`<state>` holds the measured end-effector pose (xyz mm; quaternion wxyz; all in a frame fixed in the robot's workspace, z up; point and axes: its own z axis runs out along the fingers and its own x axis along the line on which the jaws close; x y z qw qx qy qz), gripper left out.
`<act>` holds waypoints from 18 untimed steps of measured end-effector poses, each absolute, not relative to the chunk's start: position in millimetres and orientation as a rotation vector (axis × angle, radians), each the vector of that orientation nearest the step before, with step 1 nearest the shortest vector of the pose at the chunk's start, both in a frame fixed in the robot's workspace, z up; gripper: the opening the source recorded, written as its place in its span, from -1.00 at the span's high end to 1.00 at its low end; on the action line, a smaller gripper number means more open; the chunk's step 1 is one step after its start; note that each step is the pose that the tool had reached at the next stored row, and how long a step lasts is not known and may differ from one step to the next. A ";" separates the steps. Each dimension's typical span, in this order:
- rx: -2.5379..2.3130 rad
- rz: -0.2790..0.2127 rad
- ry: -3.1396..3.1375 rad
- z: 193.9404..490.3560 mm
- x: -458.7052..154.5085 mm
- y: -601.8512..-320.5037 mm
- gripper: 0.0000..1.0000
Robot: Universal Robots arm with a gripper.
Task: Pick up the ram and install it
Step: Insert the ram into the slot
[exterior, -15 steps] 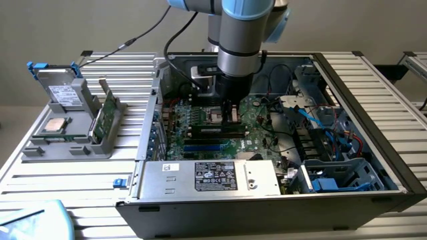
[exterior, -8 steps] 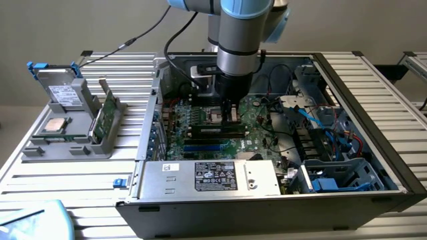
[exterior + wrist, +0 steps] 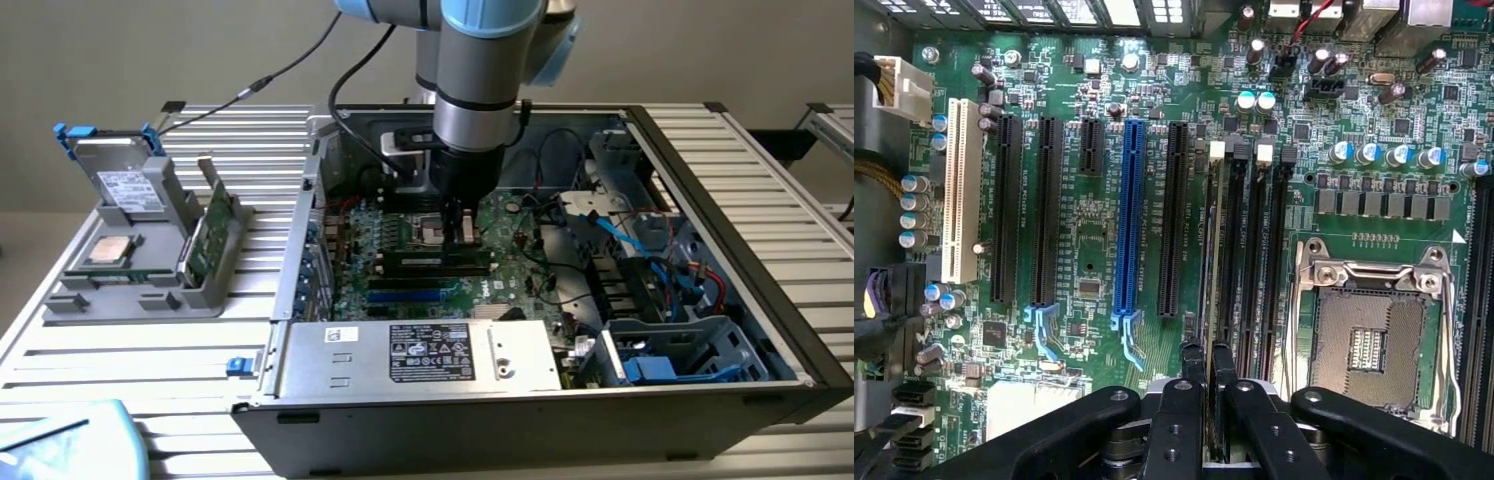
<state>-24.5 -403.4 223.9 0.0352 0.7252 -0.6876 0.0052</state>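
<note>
Currently my jaws pinch one ram [image 3: 1210,260], edge-on, long axis stretching away from them along the memory slots [image 3: 1266,250]; I count one empty processor socket [image 3: 1374,340] alongside.

Your arm [image 3: 474,100] is a round silver-grey tube with pale blue caps [image 3: 497,14] at its joints and a black collar where it narrows to the wrist. Two black cables [image 3: 350,70] trail off it toward the exterior view's far left, and a small black box [image 3: 407,143] is mounted on that same side. Your gripper [image 3: 1209,365] is matt black throughout, with curved linkage bars, round pivot screws and two slim flat fingers [image 3: 1192,372].
</note>
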 end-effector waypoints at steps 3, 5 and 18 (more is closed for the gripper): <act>2.229 0.017 -2.114 223.2 -24.5 -403.0 0.73; 2.230 0.019 -2.114 223.1 -24.5 -403.0 0.73; 2.230 0.022 -2.115 221.9 -25.1 -401.3 0.73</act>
